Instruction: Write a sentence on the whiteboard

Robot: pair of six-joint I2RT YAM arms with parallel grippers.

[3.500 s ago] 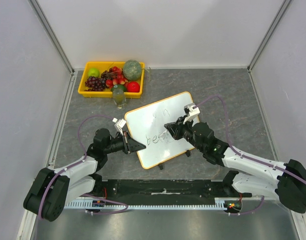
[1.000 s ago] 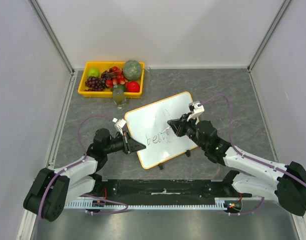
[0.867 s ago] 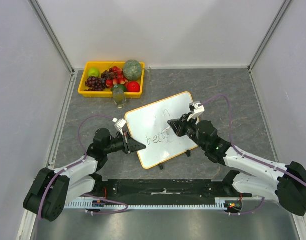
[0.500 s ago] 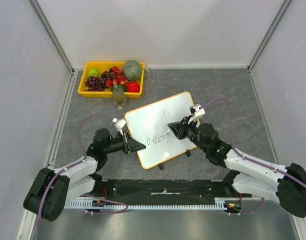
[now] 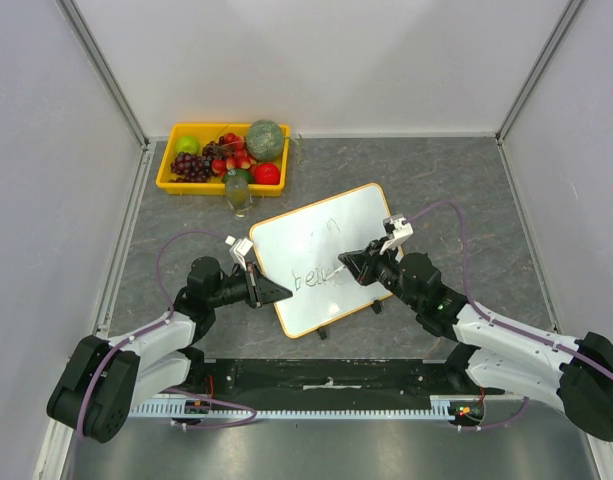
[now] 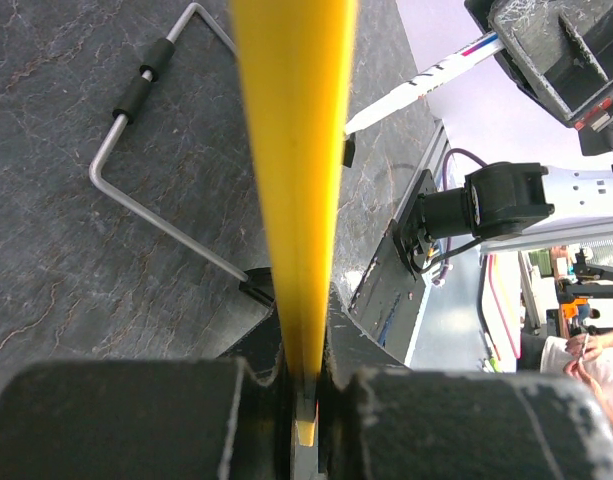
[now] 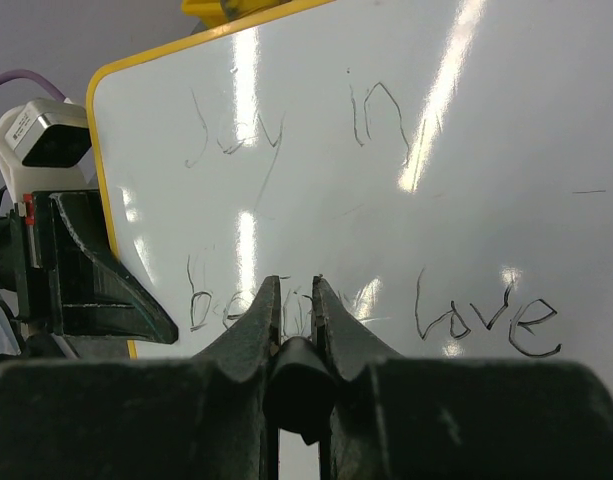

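Observation:
The whiteboard (image 5: pixel 321 240) has an orange-yellow frame and stands tilted on a wire stand at the table's middle. My left gripper (image 5: pixel 278 292) is shut on its left frame edge, seen edge-on as a yellow strip (image 6: pixel 291 150) between the fingers (image 6: pixel 366 340). My right gripper (image 5: pixel 352 268) is shut on a marker whose dark end (image 7: pixel 298 385) sits between the jaws. The marker's white body (image 6: pixel 426 75) points at the board. The sentence (image 7: pixel 371 310) reads "Joy in" above "being love" in thin dark strokes. The gripper hovers by the lower line.
A yellow fruit tray (image 5: pixel 172 183) holding fruit stands at the back left, with a glass jar (image 5: pixel 239 196) just in front of it. The board's wire stand (image 6: pixel 136 190) rests on the grey table behind the board. Grey walls enclose three sides.
My right gripper has shifted to the right and slightly nearer along the board's lower line, still holding the marker. The left gripper and the board have not moved.

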